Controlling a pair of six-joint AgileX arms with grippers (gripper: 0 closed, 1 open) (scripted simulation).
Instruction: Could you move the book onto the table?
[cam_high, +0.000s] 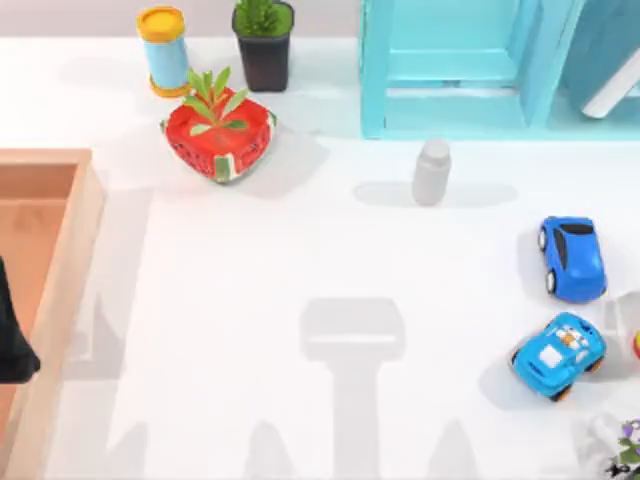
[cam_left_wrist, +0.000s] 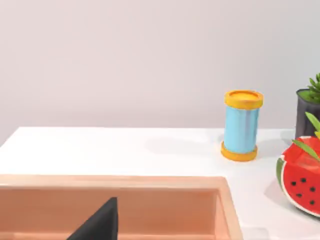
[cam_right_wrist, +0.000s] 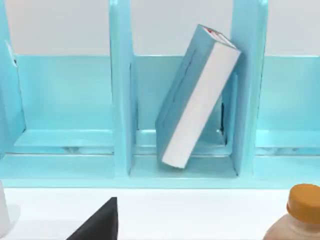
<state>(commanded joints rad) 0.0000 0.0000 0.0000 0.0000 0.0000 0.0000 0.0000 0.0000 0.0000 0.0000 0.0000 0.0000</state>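
The book (cam_right_wrist: 197, 97) stands tilted in the middle compartment of the turquoise shelf (cam_right_wrist: 121, 90), its top corner leaning on the divider at one side and its bottom corner resting on the shelf floor, white page edges facing outward. In the top view the book (cam_high: 610, 60) sits at the upper right corner of the frame, inside the shelf (cam_high: 450, 70) that runs along the far edge of the table (cam_high: 300, 260).

The middle of the table is bare and wide, from the shelf front down to the lower edge of the frame. A grey bottle (cam_high: 432, 172) stands just in front of the shelf, near centre. Along the right edge lie two blue toy cars, one darker (cam_high: 573, 258) and one lighter with white markings (cam_high: 558, 355). At the upper left a watermelon-shaped pot (cam_high: 219, 135), a yellow and blue spool (cam_high: 165, 50) and a dark plant pot (cam_high: 264, 42) cluster together. A brown wooden box (cam_high: 60, 290) takes up the left edge of the frame.

A dark part of the left arm (cam_high: 12, 340) shows over the wooden box at the far left; how its fingers stand I cannot tell. In the right wrist view a brown bottle with an orange cap (cam_right_wrist: 295, 215) stands near the shelf front; the right arm's fingers I cannot tell either.
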